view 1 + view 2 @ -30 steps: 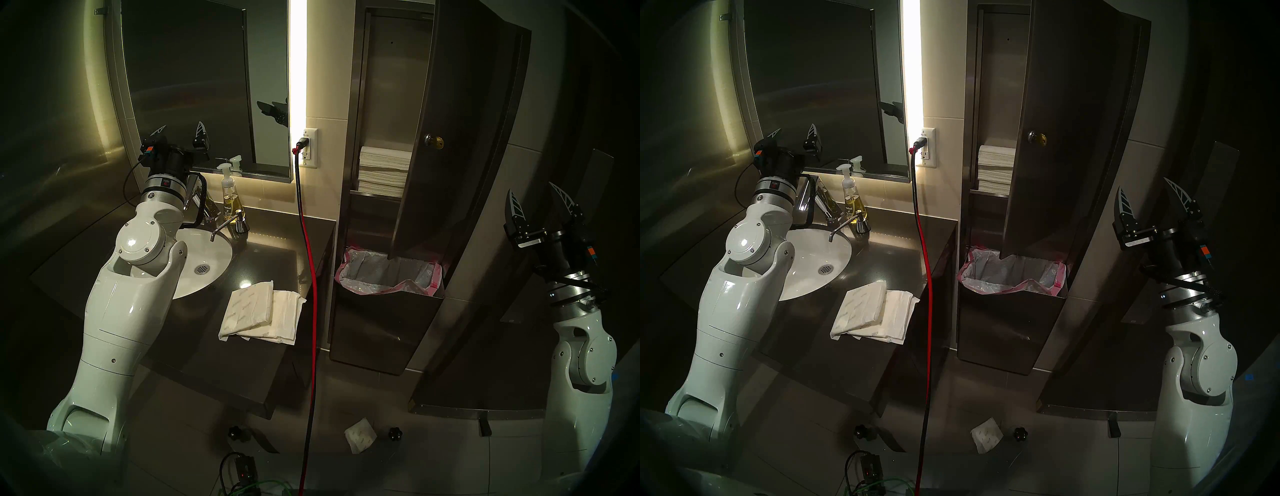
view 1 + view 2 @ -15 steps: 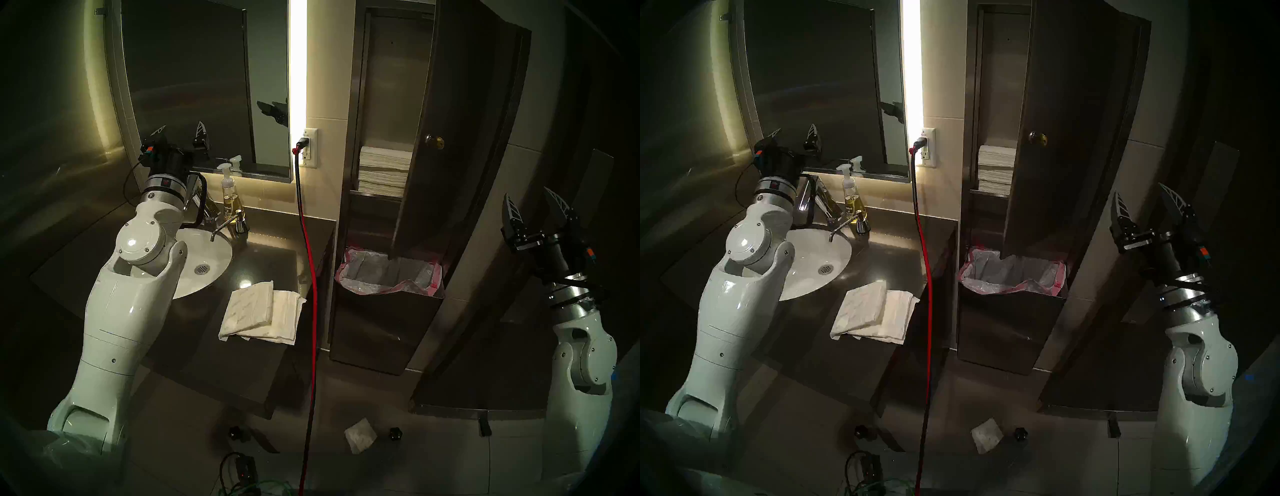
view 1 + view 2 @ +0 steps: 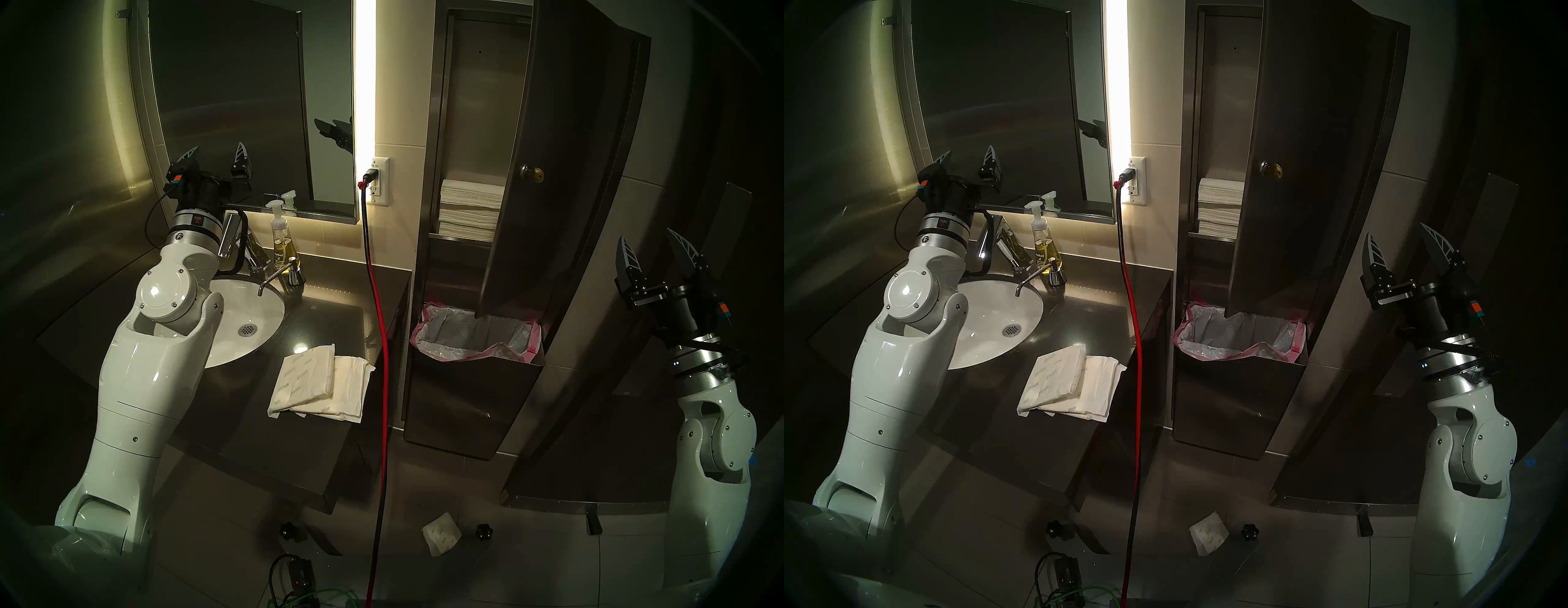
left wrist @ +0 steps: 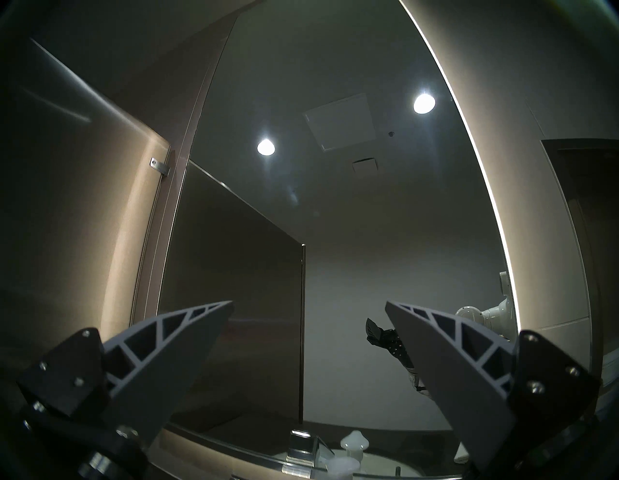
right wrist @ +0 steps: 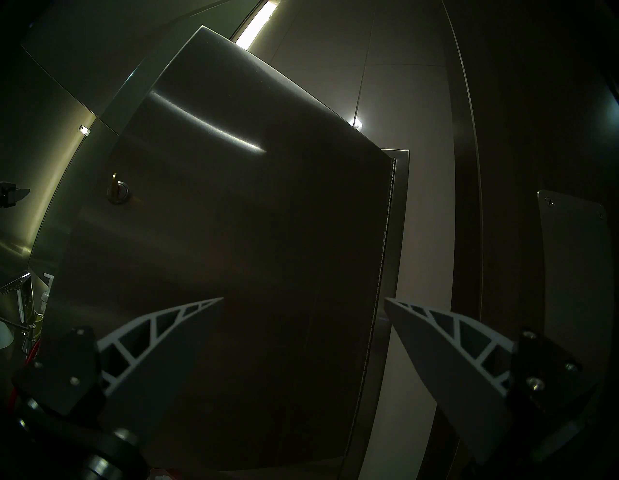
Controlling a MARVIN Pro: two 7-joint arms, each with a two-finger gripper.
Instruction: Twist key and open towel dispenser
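The steel towel dispenser [image 3: 462, 140] stands in the wall, its long door [image 3: 564, 170] swung open to the right. A stack of white towels [image 3: 469, 210] shows inside, above the pink-lined bin [image 3: 475, 335]. The small brass key [image 3: 537, 174] sits in the round lock on the door; it also shows in the right wrist view [image 5: 115, 187]. My right gripper [image 3: 651, 246] is open and empty, right of the door and apart from it [image 5: 303, 300]. My left gripper [image 3: 216, 149] is open and empty above the sink, facing the mirror [image 4: 308, 303].
A framed mirror [image 3: 237, 106] hangs over the white sink [image 3: 246, 322] with faucet and soap pump bottle [image 3: 281, 244]. Folded paper towels [image 3: 320, 382] lie on the dark counter. A red-black cable [image 3: 379, 339] hangs from the outlet. A loose towel [image 3: 441, 538] and black knobs lie on the floor.
My left arm has lifted and shifted slightly left. My right gripper dropped a little and tilted left a second ago, then held. The door and key stayed as they were.
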